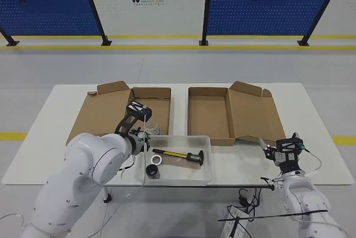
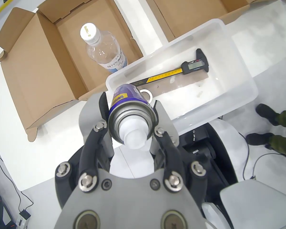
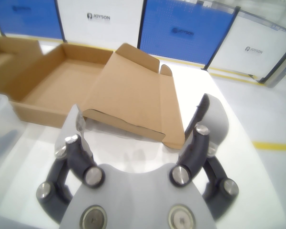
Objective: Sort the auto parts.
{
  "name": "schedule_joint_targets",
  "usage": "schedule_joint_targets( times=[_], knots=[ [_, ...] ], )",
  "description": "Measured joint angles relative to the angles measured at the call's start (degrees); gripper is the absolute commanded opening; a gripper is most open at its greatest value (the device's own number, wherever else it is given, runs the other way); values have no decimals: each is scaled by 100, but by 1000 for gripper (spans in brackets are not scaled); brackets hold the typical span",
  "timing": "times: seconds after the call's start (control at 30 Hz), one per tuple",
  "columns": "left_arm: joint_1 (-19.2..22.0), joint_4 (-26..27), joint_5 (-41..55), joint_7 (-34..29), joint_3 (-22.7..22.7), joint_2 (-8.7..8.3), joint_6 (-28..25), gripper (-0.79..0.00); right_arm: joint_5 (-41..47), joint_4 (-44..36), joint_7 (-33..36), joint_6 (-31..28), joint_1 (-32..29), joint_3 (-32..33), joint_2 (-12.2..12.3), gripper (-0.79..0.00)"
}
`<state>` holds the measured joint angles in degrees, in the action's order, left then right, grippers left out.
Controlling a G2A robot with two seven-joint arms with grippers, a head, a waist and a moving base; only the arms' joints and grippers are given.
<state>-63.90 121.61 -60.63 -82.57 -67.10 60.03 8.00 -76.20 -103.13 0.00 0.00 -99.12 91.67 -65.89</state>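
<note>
Left gripper (image 2: pixel 130 106) clamped tight on the spray can (image 2: pixel 127 95), held over the corner of the clear bin (image 2: pixel 243 77) beside the left box (image 2: pixel 38 72) — I'd carry it clear of the box wall, lower beside the bottle (image 2: pixel 102 51), let go low

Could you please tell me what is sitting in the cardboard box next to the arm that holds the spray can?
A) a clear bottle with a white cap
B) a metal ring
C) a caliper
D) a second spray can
A: the clear bottle sits inside the cardboard box. The caliper lies in the plastic bin, and the spray can is held in the left gripper.
</note>
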Motion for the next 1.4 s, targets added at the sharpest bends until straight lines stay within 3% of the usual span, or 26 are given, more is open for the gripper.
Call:
schedule_joint_targets(
  times=[0.2,0.57,0.93,1.4],
  knots=[
    [82,-570,-226,377,-111,26,310,-785,0,0,0,0,0,0,0,0],
    [751,-1656,-520,500,141,175,951,-785,0,0,0,0,0,0,0,0],
    [1100,-2520,-402,636,584,356,1136,-785,0,0,0,0,0,0,0,0],
    [1358,-3322,-98,873,689,521,1325,-785,0,0,0,0,0,0,0,0]
  ],
)
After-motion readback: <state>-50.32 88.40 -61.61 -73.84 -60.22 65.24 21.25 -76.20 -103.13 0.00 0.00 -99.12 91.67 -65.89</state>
